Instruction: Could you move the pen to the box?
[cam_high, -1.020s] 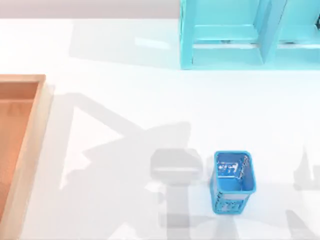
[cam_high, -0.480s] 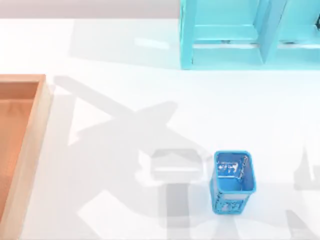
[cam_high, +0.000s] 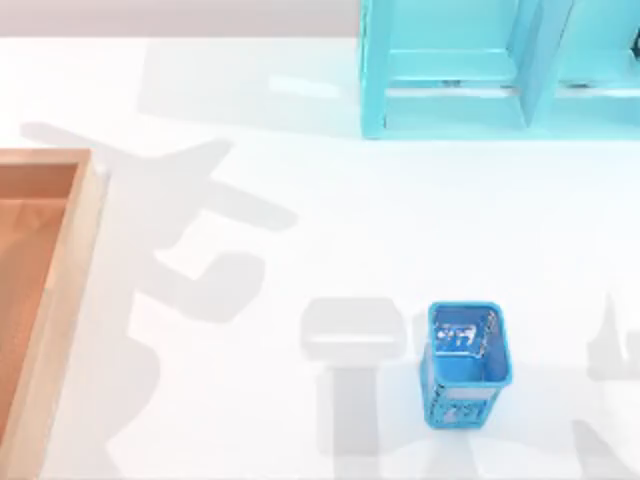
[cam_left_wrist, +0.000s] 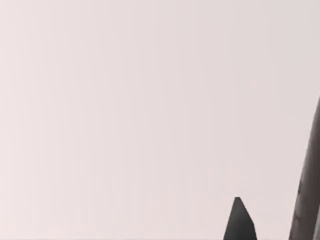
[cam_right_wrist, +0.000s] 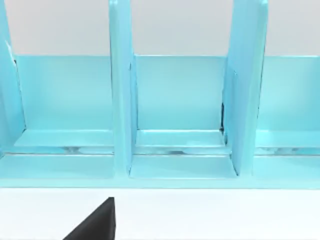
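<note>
Our left gripper (cam_left_wrist: 240, 222) hangs in front of a blank pale backdrop, and we cannot tell whether it is clenched, released or carrying anything. A slim grey edge just beside it may be the pen, but we cannot say so for sure, so we cannot place the pen. Our right gripper (cam_right_wrist: 95, 225) sits low over the table (cam_high: 400, 220), with the cyan shelf unit (cam_right_wrist: 180, 100) straight ahead of it and close. We cannot tell its state either.

The risks, as we judge them: if the left gripper does carry the pen, a loose hold could let a slim, smooth barrel slip or swing before it is over the box (cam_high: 60, 300). Letting go too early would drop it on the table outside the tan wall, where a round marker would roll. The blue mesh cup (cam_high: 465, 365) stands well apart from the box, so a mix-up there seems unlikely.

Counted: one box, one mesh cup, one shelf unit with two upright dividers facing the right gripper – and two grippers
</note>
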